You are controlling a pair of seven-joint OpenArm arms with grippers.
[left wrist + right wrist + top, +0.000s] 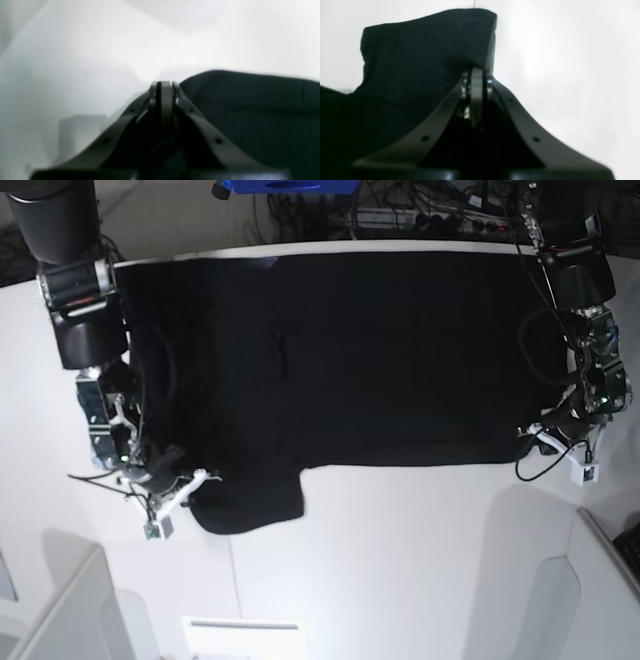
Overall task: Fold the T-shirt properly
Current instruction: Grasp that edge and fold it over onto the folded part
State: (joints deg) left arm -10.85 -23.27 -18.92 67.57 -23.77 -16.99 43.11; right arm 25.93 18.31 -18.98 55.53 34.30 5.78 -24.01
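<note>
A white desk (400, 560) is seen from above, with cables and a blue object (285, 186) along its far edge. The T-shirt (380, 350) — black, plain side up — is spread flat across the far half of the desk, one short sleeve (245, 502) reaching toward the near side at the base view's left. The left end effector (163, 83) is clenched at the shirt's corner on the base view's right; whether cloth is pinched between its jaws cannot be told from the blurred wrist view. The right end effector (477, 71) is clenched too, its tips pressed against the sleeve's edge — a grasp cannot be confirmed.
</note>
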